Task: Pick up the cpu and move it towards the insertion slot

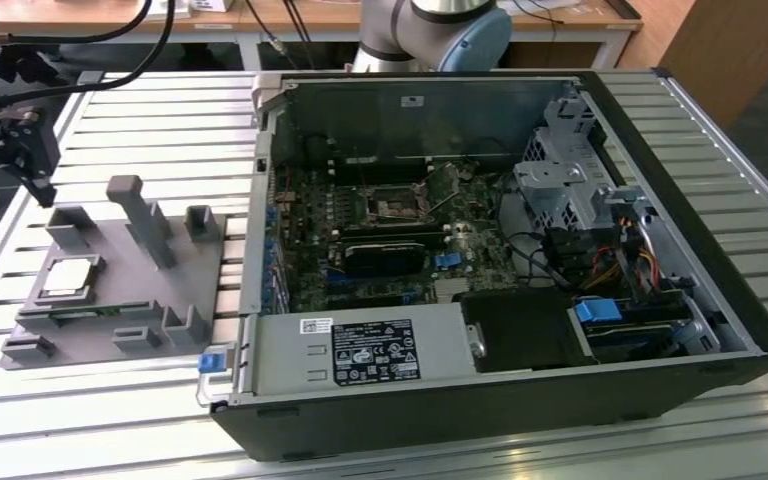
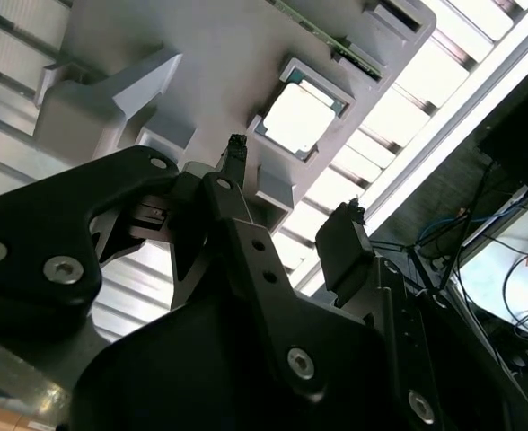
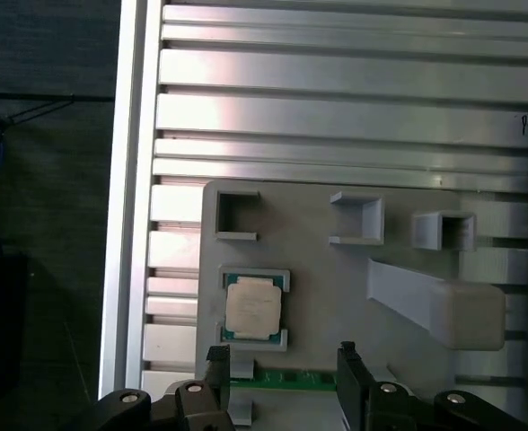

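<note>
Though near, cpu [image 3: 252, 308] clear of hand [image 3: 280, 352]

The cpu [image 3: 252, 307] is silvery with a green rim, the fixture [image 3: 318, 269] plain grey, the pincer [image 3: 282, 356] black.

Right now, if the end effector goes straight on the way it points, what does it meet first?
Probably the grey fixture, close beside the cpu seated in it. The end effector is open and empty; the cpu sits slightly off its centre line, though depth is unclear.
</note>
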`<action>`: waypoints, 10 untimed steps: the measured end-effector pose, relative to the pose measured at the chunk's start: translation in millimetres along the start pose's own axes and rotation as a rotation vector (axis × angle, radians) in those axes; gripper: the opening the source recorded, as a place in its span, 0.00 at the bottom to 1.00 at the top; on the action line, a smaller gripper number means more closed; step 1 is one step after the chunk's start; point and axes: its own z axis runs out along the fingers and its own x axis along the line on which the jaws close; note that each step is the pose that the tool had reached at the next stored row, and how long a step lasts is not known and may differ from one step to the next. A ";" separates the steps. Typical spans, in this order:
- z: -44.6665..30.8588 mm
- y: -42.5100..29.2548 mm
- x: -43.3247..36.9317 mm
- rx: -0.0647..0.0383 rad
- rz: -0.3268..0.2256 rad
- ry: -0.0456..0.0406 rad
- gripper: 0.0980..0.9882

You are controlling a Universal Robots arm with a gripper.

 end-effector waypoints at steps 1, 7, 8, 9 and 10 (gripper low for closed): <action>0.6 0.0 0.0 0.000 0.000 0.0000 0.55; 4.6 -0.3 0.3 0.000 0.000 0.0000 0.55; 5.3 -0.4 0.4 0.000 0.000 0.0000 0.55; 5.9 -0.4 0.5 0.000 0.000 0.0000 0.55; 6.7 -0.5 0.6 0.000 0.000 0.0000 0.55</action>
